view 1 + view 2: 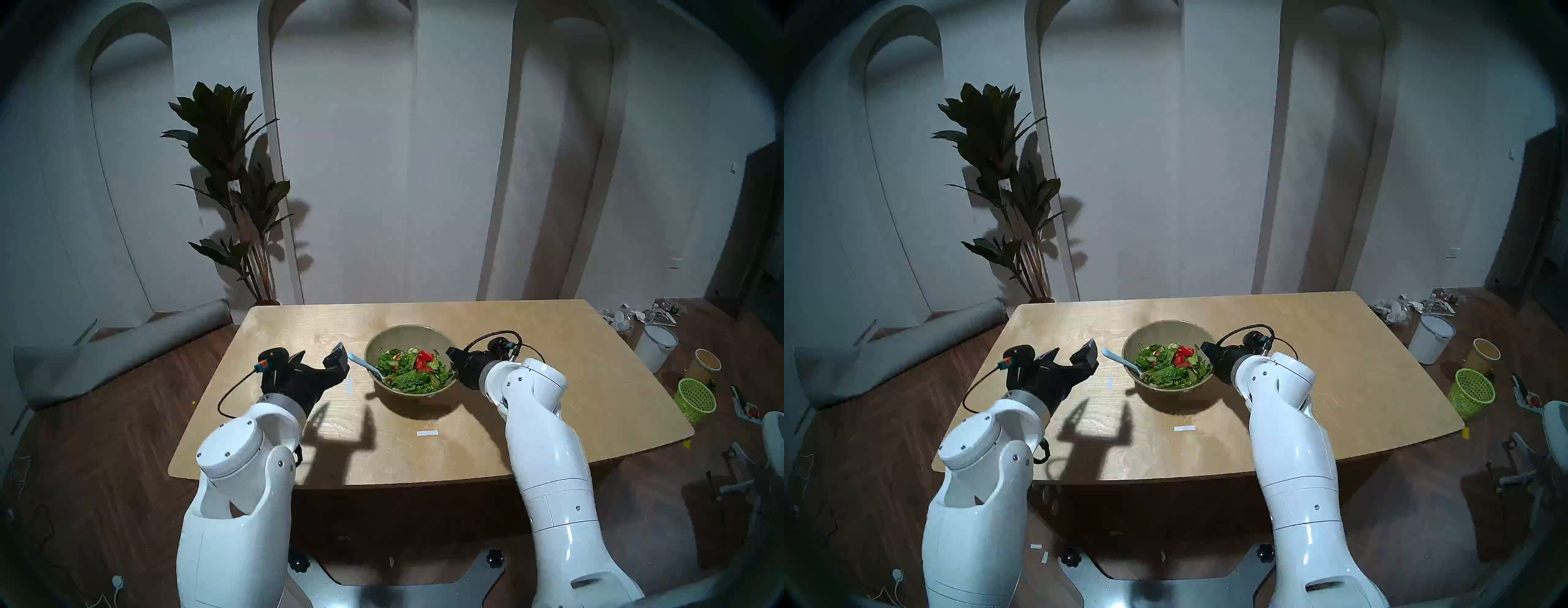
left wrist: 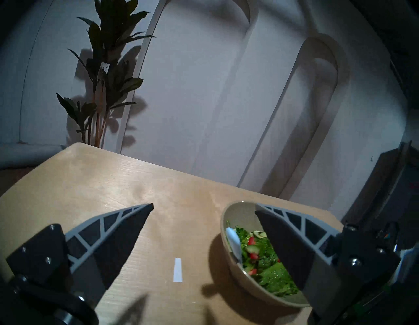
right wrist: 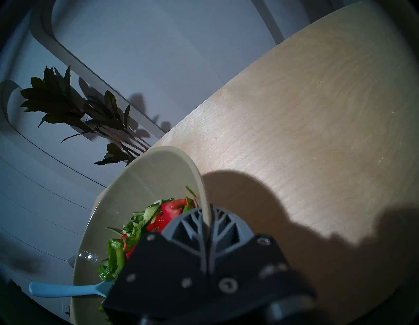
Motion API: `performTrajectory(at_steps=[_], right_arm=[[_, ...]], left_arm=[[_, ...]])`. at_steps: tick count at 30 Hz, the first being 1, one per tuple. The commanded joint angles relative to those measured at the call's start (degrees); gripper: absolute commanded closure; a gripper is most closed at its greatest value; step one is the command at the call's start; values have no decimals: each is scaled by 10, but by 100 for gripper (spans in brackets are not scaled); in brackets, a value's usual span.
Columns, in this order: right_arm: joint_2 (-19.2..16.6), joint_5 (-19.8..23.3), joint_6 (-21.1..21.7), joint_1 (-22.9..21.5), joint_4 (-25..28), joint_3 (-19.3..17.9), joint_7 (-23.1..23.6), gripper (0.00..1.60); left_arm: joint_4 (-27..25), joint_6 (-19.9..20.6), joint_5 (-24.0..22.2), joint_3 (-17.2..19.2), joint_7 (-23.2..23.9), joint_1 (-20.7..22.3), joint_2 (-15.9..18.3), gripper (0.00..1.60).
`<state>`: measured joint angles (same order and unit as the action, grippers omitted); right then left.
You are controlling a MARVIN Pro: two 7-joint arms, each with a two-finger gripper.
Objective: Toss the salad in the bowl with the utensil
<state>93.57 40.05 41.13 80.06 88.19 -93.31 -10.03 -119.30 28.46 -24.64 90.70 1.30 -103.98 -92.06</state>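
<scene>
A beige-olive bowl [image 1: 407, 335] stands mid-table with the salad [image 1: 409, 367] of green leaves, cucumber and red pieces inside. The pale blue utensil [image 1: 364, 365] lies in the salad, its handle sticking out over the bowl's left rim. My right gripper [image 1: 452, 352] is shut on the bowl's right rim; the right wrist view shows the rim pinched between the fingers [image 3: 181, 227], with bowl [image 3: 140, 181], salad [image 3: 158, 217] and utensil [image 3: 65, 290] beyond. My left gripper [image 1: 320, 354] hovers open just left of the utensil's handle, empty. In the left wrist view the gripper [image 2: 204, 206] frames the bowl [image 2: 235, 213] and utensil [image 2: 234, 242].
The wooden table [image 1: 582, 375] carries two white tape marks [image 1: 427, 433] [image 1: 350, 384]. On the floor to the right stand a lime-green mesh basket [image 1: 695, 399] and a white bucket [image 1: 655, 346]. A potted plant [image 1: 237, 191] and a rolled mat [image 1: 119, 352] are at the left.
</scene>
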Motion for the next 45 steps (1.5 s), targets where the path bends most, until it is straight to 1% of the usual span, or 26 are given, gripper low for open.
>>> performTrajectory(at_steps=[1,2,5,7,8,10,13,16,17,18,19,20,22,23,24,25,26,30,31,33,36,37,38,41,42,45], right_arm=[[-1,0,-3,-4,9,0,2,160],[-1,0,-3,-4,9,0,2,160],[-1,0,-4,-4,9,0,2,160],[-1,0,-4,-4,9,0,2,160],[-1,0,-4,-4,9,0,2,160],[-1,0,-4,-4,9,0,2,160],[-1,0,-4,-4,9,0,2,160],[-1,0,-4,-4,9,0,2,160],[-1,0,-4,-4,9,0,2,160],[-1,0,-4,-4,9,0,2,160],[-1,0,-4,-4,9,0,2,160],[-1,0,-4,-4,9,0,2,160],[-1,0,-4,-4,9,0,2,160],[-1,0,-4,-4,9,0,2,160],[-1,0,-4,-4,9,0,2,160],[-1,0,-4,-4,9,0,2,160],[-1,1,-4,-4,9,0,2,160],[-1,1,-4,-4,9,0,2,160],[-1,1,-4,-4,9,0,2,160],[-1,1,-4,-4,9,0,2,160],[-1,1,-4,-4,9,0,2,160],[-1,1,-4,-4,9,0,2,160],[-1,1,-4,-4,9,0,2,160],[-1,1,-4,-4,9,0,2,160],[-1,1,-4,-4,9,0,2,160],[-1,1,-4,-4,9,0,2,160]], left_arm=[[-16,66,-101,4,-27,30,-3,0],[-15,58,-107,-3,-41,26,-1,0],[-10,38,-119,-17,-59,15,1,0],[-5,31,-124,-23,-57,11,2,0],[-4,21,-118,-29,-60,7,3,0],[1,5,-134,-34,-62,3,4,0],[11,-27,-143,-44,-55,0,7,0],[19,-59,-134,-62,-49,1,12,0],[21,-58,-133,-66,-51,3,13,0],[26,-73,-136,-69,-47,3,14,0],[28,-84,-130,-75,-52,3,16,0],[31,-89,-143,-78,-58,6,17,0],[33,-113,-140,-86,-64,7,20,0],[33,-115,-144,-85,-60,8,20,0],[34,-128,-149,-89,-61,7,21,0],[34,-128,-149,-89,-61,7,21,0],[39,-152,-158,-94,-62,7,23,0],[60,-171,-178,-90,-80,24,19,0],[65,-172,-179,-87,-82,29,17,0],[77,-168,-195,-77,-93,42,12,0],[89,-173,-192,-71,-96,51,10,0],[100,-187,-187,-67,-101,55,9,0],[105,-184,-197,-63,-104,58,8,0],[110,-200,-191,-59,-101,59,8,0],[107,-208,-188,-62,-92,55,9,0],[98,-232,-185,-78,-85,41,15,0]])
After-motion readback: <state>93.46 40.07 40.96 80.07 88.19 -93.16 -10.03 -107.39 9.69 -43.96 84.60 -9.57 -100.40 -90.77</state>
